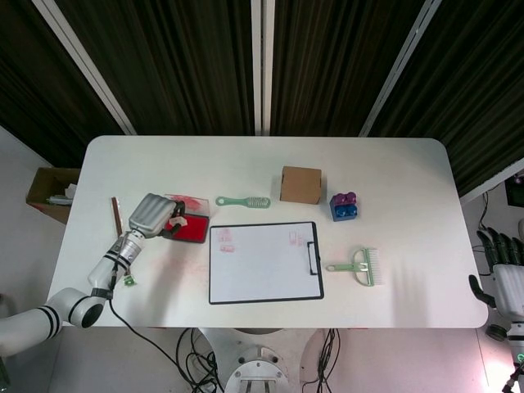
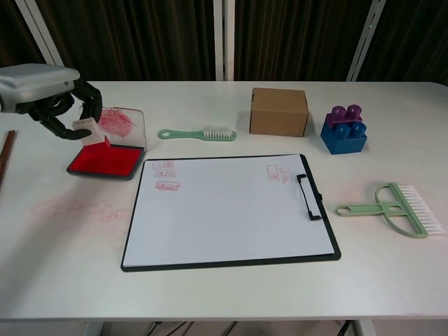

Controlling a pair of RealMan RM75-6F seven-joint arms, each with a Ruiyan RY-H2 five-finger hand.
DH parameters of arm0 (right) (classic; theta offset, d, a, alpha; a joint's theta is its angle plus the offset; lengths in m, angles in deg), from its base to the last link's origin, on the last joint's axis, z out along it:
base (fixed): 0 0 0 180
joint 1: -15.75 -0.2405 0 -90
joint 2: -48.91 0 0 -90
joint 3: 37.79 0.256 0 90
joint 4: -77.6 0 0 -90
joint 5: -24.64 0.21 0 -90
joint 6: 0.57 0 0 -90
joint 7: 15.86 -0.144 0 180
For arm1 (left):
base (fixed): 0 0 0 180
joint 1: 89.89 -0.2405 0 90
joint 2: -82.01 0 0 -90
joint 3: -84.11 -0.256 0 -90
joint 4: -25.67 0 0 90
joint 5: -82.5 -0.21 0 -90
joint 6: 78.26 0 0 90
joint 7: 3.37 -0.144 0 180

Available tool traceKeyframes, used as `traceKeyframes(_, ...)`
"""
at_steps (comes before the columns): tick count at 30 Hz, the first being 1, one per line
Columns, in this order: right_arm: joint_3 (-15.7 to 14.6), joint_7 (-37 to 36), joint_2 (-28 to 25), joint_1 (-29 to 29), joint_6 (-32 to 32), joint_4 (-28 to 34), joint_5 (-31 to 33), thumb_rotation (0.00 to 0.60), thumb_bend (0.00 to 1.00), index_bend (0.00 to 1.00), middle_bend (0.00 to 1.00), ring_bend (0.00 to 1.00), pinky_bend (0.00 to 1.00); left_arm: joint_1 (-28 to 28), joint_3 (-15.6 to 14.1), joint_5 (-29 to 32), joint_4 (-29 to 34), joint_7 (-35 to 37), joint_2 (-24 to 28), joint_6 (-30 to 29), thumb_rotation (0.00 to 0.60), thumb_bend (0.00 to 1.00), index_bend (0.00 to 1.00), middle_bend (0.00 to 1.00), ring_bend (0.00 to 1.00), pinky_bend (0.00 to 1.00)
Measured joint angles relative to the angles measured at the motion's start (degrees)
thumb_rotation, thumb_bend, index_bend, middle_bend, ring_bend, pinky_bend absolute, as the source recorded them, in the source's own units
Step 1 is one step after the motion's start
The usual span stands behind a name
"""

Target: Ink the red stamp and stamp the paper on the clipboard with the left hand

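Observation:
My left hand (image 2: pixel 43 94) (image 1: pixel 153 214) holds the red stamp (image 2: pixel 93 138) by its white handle, lifted above the back left of the open red ink pad (image 2: pixel 108 161) (image 1: pixel 190 229). The stamp's red base hangs just over the pad's red surface. The pad's clear lid (image 2: pixel 119 124) stands up behind, smeared with red ink. To the right lies the black clipboard (image 2: pixel 308 192) (image 1: pixel 313 254) with white paper (image 2: pixel 231 206) bearing several faint red stamp marks. My right hand (image 1: pixel 501 274) hangs off the table's right edge, fingers apart, holding nothing.
A green brush (image 2: pixel 196 133), a cardboard box (image 2: pixel 278 110) and a blue-purple block (image 2: pixel 344 130) lie behind the clipboard. A green comb brush (image 2: pixel 395 208) lies to its right. A brown stick (image 1: pixel 118 221) lies at the far left. Faint red smears mark the table (image 2: pixel 84 208).

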Motion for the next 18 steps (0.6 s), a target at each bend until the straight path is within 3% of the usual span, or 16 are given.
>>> traceKeyframes(18,0.2,1.5,-0.3,0.0,-0.1,1.1,0.8,0.600,0.31,0.00,0.00,0.00,0.00,2.9,-1.7,-1.1,-7.3,4.4,-4.3,3.2,0.600,0.41,0.71,0.73,0.83,0.91)
